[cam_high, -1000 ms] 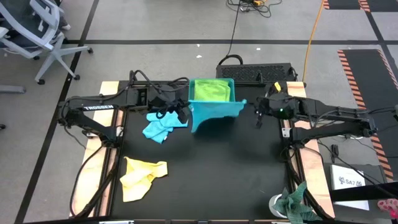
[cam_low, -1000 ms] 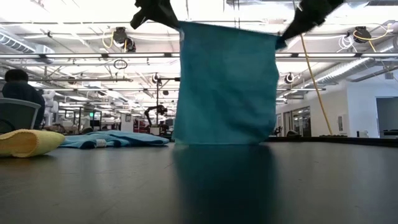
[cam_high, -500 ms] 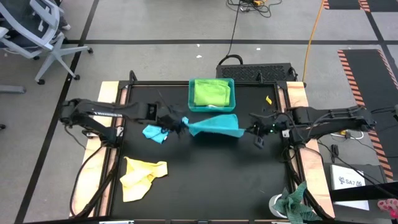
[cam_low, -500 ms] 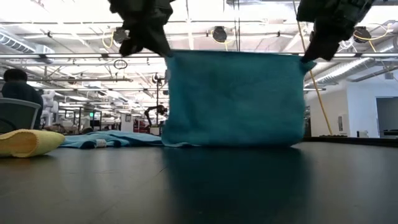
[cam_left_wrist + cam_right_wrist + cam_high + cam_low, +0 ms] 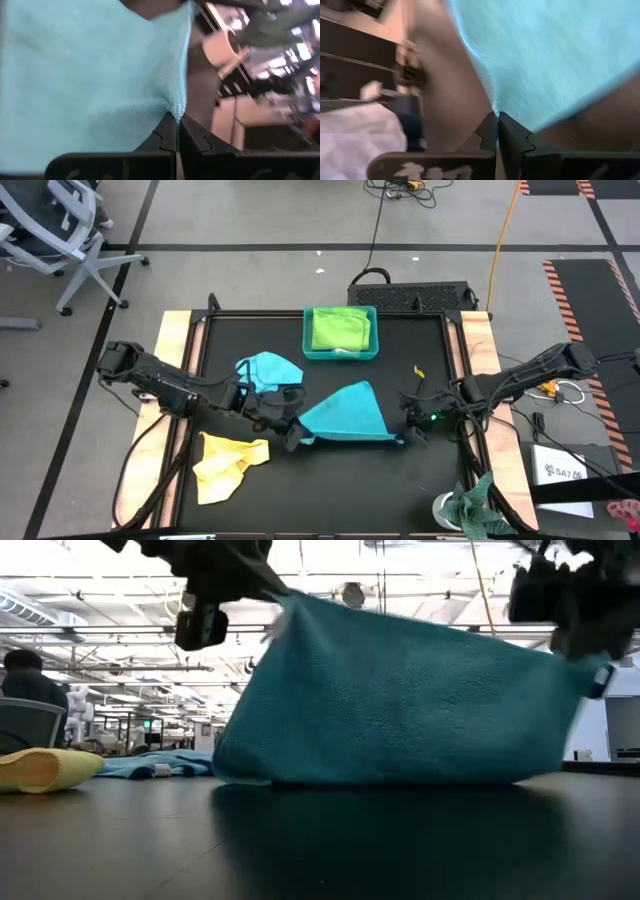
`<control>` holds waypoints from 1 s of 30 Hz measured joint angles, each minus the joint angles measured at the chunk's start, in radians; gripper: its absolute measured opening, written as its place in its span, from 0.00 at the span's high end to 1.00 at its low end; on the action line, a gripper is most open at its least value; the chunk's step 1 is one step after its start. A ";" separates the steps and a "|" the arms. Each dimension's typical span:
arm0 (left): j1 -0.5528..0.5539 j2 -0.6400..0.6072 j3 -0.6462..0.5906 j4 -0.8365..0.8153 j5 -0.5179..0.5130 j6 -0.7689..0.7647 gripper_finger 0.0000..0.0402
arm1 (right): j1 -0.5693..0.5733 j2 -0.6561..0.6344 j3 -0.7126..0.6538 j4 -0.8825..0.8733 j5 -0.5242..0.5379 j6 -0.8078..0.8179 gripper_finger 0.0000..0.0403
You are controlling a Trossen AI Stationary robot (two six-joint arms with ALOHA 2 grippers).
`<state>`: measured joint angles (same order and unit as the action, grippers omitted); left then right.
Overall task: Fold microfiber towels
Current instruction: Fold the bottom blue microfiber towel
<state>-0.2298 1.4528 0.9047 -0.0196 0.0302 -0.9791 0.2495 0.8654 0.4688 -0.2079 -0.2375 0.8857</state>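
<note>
Both arms have swung the turquoise towel from beside the tray toward the front of the tabletop. Left gripper and right gripper each pinch a corner. Lower evenly, keeping the edge taut, so it lies flat.

The towel stretched between the black left gripper and the black right gripper was plain turquoise, and the table surface under both grippers was black with pale wooden edges. Just behind the left gripper lay a plain light blue towel, and beside that gripper, toward the front edge, a plain yellow towel. Farther behind the two grippers stood a teal tray with a lime green towel inside, and near the right gripper a rag was plain dark green.
</note>
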 joint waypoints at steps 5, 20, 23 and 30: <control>0.067 -0.018 0.019 0.074 -0.077 0.067 0.99 | -0.031 -0.023 0.060 0.049 0.067 -0.113 1.00; 0.374 -0.045 0.461 -0.256 -0.090 0.613 1.00 | -0.253 -0.132 0.512 -0.588 0.422 -0.675 1.00; 0.408 -0.046 0.546 -0.356 -0.129 0.674 1.00 | -0.292 -0.134 0.585 -0.610 0.488 -0.792 1.00; 0.465 -0.045 0.592 -0.454 -0.153 0.716 1.00 | -0.369 -0.124 0.718 -0.607 0.525 -0.952 1.00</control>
<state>0.2348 1.4081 1.4963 -0.4734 -0.1230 -0.2634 -0.1199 0.7417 1.1869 -0.8145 0.2874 -0.0661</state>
